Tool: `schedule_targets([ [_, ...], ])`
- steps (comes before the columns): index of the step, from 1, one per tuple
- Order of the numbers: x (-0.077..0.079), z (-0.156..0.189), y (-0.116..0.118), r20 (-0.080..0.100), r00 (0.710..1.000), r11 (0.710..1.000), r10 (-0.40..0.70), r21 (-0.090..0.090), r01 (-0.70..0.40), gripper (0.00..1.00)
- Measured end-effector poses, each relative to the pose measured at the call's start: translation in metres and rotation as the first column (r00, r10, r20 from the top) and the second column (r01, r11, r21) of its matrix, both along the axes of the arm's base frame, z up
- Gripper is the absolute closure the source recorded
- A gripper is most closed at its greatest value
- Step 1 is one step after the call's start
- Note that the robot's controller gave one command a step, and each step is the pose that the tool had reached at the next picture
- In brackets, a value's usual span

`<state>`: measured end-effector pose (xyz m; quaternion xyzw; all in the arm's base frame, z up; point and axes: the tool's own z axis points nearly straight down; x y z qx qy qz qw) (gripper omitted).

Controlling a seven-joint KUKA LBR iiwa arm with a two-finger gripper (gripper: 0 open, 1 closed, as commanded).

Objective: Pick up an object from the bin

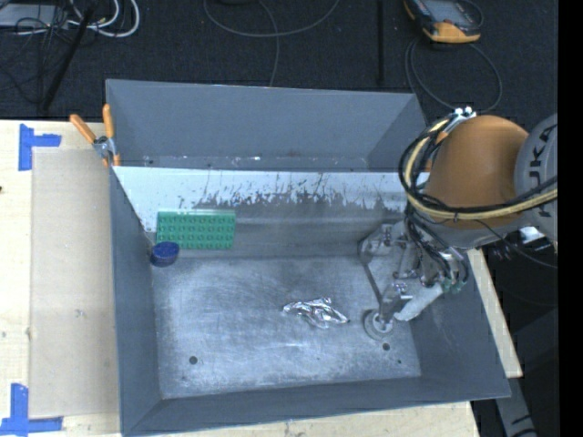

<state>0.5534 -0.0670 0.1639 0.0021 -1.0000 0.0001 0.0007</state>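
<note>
Low in the bin (132, 335), pincer (381, 321) (spread or pressed together, unclear) beside crumpled silver foil (315, 312).

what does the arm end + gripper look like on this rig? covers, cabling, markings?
The wrist has a rounded orange cover, ringed by looped yellow and black cables. Behind it is a white arm link with dark lettering, too cut off to read. Below is the gripper: slim bare grey metal, with a pale part near its base.
</note>
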Motion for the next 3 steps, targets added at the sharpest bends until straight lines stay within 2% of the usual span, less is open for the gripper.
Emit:
schedule_targets([
  [1,0.005,-0.095,0.039,0.002,0.996,0.996,0.090,0.000,-0.090,0.00],
  [2,0.005,-0.091,0.038,-0.001,0.996,0.996,0.091,0.000,-0.091,1.00],
  [3,-0.013,0.039,0.016,0.008,0.976,0.976,0.217,-0.003,-0.217,1.00],
])
